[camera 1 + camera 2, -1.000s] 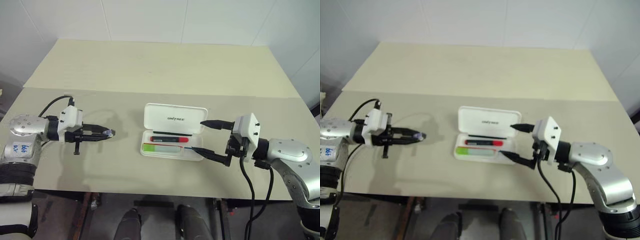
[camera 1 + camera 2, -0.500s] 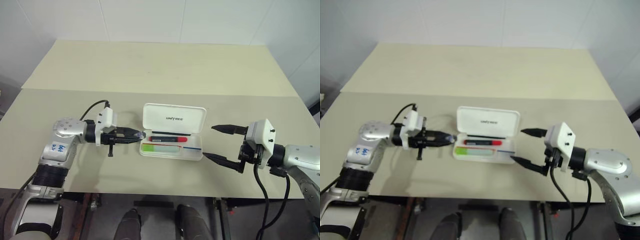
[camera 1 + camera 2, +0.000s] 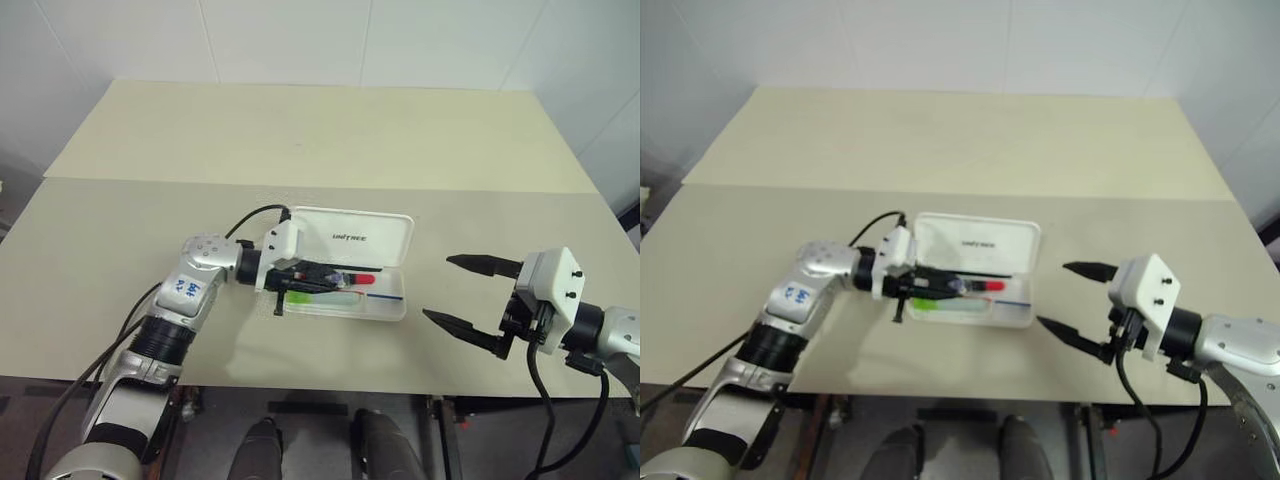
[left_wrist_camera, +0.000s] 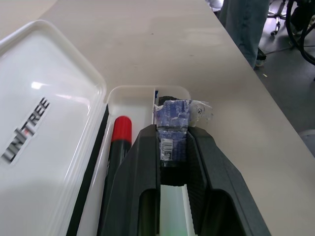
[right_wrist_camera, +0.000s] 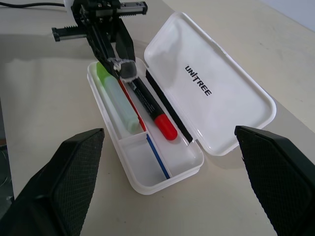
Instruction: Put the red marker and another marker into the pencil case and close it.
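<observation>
While left tool (image 4: 172, 147) pinches a small blue-wrapped item over pencil case (image 3: 385, 305), right tool (image 3: 468, 293) gapes wide, empty.

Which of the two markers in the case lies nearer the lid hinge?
The red marker, black-barrelled with a red end, lies beside the hinged lid; the lime-green highlighter lies along the pencil case's far wall.

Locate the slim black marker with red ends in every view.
Left eye: the slim black marker with red ends lies in the white case.
Right eye: mid-frame, in the case.
Left wrist: beside the lid.
Right wrist: centre.
Shared landmark: the UNITREE lid.
</observation>
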